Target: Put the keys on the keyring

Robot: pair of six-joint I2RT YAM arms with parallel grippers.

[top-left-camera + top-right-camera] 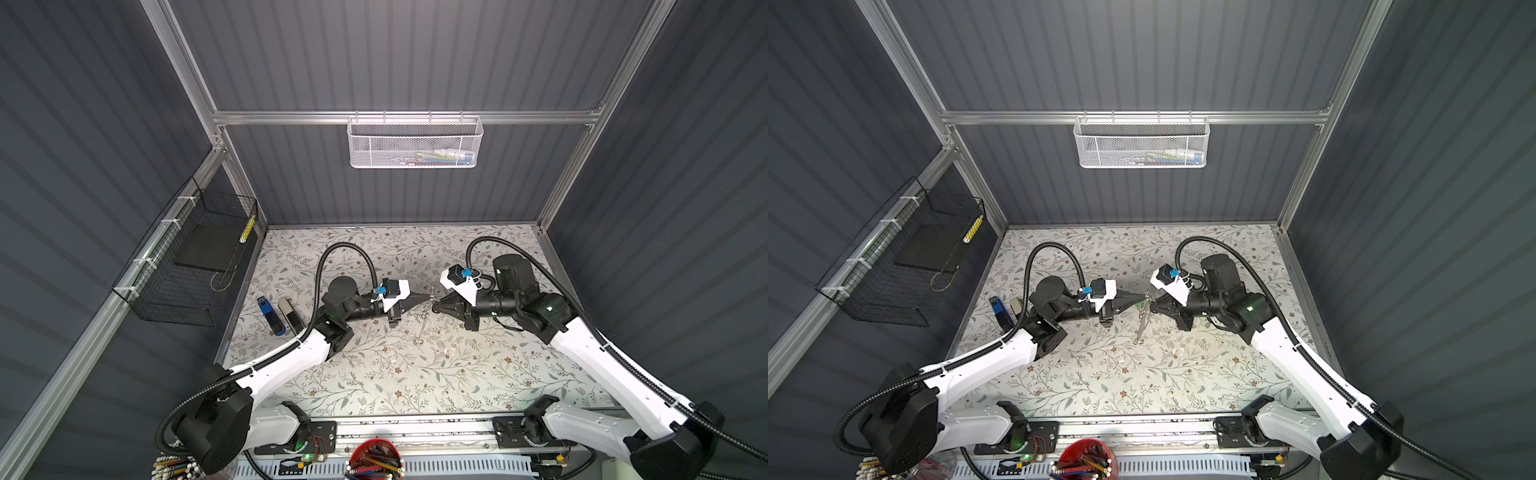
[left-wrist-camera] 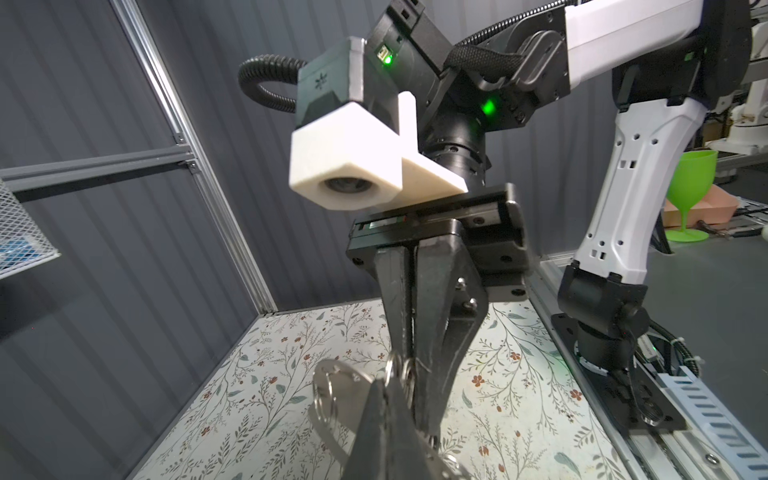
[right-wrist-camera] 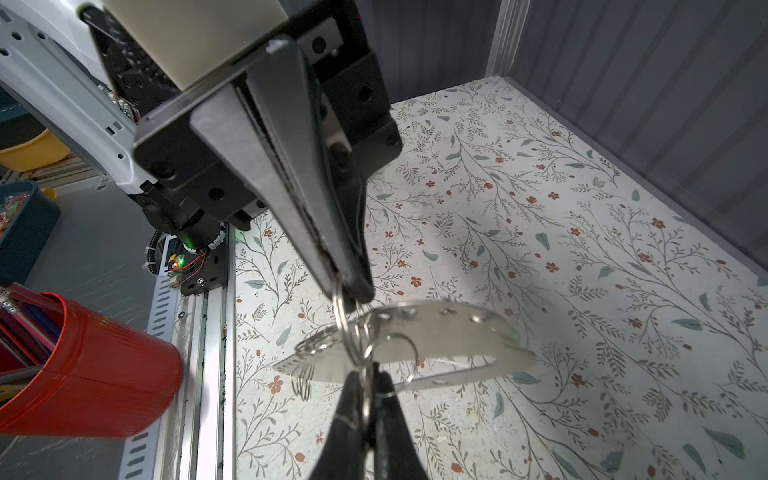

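The keyring [image 3: 440, 332], a flat grey oblong plate with a large cutout and small wire loops at its edge, hangs in the air between both grippers over the middle of the table. In both top views it shows edge-on, dangling [image 1: 422, 326] [image 1: 1141, 326]. My left gripper [image 2: 380, 384] [image 1: 428, 296] is shut on a wire loop at the plate's edge. My right gripper [image 3: 365, 386] [image 1: 434, 307] meets it tip to tip and is shut on a wire loop of the keyring. The keys are hidden; I cannot make them out in any view.
A blue stapler [image 1: 268, 316] and a grey stapler [image 1: 291, 316] lie at the table's left edge. A black wire basket [image 1: 195, 266] hangs on the left wall, a white mesh basket [image 1: 415, 141] on the back wall. A red pen cup [image 3: 83, 374] stands at the front rail.
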